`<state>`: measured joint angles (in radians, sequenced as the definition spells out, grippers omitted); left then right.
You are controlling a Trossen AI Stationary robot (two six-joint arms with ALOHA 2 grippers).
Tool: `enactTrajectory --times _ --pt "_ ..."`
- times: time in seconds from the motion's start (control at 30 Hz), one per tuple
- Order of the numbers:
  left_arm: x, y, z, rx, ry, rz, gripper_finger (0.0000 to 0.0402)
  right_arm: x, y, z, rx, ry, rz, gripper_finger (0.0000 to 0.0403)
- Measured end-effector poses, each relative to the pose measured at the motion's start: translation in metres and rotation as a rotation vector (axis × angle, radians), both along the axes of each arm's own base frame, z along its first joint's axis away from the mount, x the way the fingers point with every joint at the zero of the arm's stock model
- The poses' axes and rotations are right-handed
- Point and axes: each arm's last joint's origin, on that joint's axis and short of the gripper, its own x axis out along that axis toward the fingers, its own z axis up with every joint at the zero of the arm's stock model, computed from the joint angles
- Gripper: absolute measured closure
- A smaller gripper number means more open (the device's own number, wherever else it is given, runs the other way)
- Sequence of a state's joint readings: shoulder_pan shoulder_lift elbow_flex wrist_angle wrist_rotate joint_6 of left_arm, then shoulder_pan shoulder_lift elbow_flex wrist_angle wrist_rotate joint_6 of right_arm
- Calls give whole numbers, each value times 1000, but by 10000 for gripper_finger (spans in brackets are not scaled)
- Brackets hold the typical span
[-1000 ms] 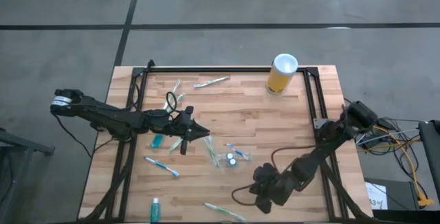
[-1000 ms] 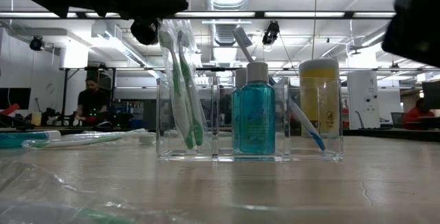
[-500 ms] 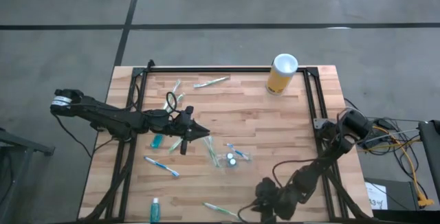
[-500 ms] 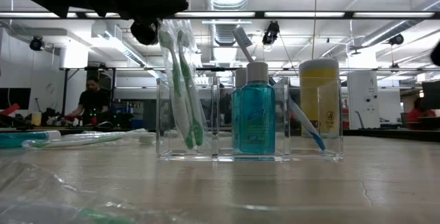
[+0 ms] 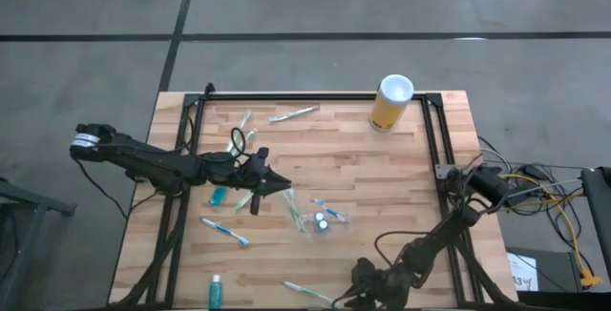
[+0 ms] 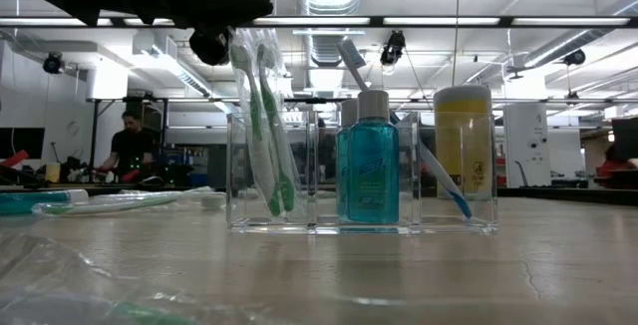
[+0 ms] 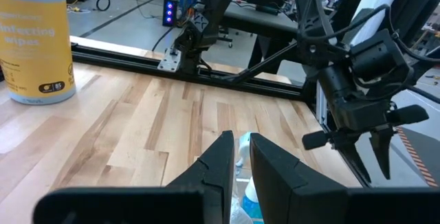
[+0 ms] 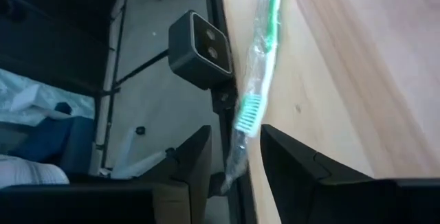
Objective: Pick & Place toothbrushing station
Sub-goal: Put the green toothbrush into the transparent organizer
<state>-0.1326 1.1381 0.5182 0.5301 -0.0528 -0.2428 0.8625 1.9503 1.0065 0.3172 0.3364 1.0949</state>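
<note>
The clear station [image 5: 320, 220] stands mid-table. In the low view [image 6: 359, 175] it holds a teal white-capped tube [image 6: 367, 170], a blue toothbrush [image 6: 439, 180] and a wrapped green toothbrush [image 6: 264, 126]. My left gripper [image 5: 284, 189] is just above the station's left end, its fingers a narrow gap apart [image 7: 242, 148] at that toothbrush's top. My right gripper [image 5: 346, 295] is open low at the table's near edge. Its fingers [image 8: 234, 148] stand on either side of the end of another wrapped green toothbrush [image 8: 258, 73]; whether they touch it, I cannot tell. My left gripper has the top end of the wrapped green toothbrush [image 6: 239, 51] beside its nearly shut, empty fingers, coming from the table's left and slanting down. The toothbrush leans in the station's left compartment with its lower end [image 6: 279, 205] on the station's floor.
A tall yellow cylinder [image 5: 391, 101] stands at the far right. Loose toothbrushes [image 5: 224, 230] [image 5: 293, 114] and teal tubes [image 5: 218, 196] [image 5: 216, 290] lie left of the station. A black rail [image 5: 431, 139] runs along the right side. The low camera [image 8: 199, 42] is fixed at the near edge.
My right gripper has gone down and toward the table's near edge, opening at the green toothbrush that lies there. Its arm has dropped out of the low view's upper right corner.
</note>
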Motion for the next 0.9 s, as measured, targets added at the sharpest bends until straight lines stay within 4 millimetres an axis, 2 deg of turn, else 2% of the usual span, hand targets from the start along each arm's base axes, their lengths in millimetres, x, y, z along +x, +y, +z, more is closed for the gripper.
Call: enactTrajectory --times 0.43,0.63,0.9 --pt "0 0 0 0 1 0 348 -4 11 -13 47 -12 38 217" --pt "0 0 0 0 0 0 348 -4 11 -17 50 11 34 216" --pt "0 0 0 0 0 0 348 -4 11 -18 52 28 48 234"
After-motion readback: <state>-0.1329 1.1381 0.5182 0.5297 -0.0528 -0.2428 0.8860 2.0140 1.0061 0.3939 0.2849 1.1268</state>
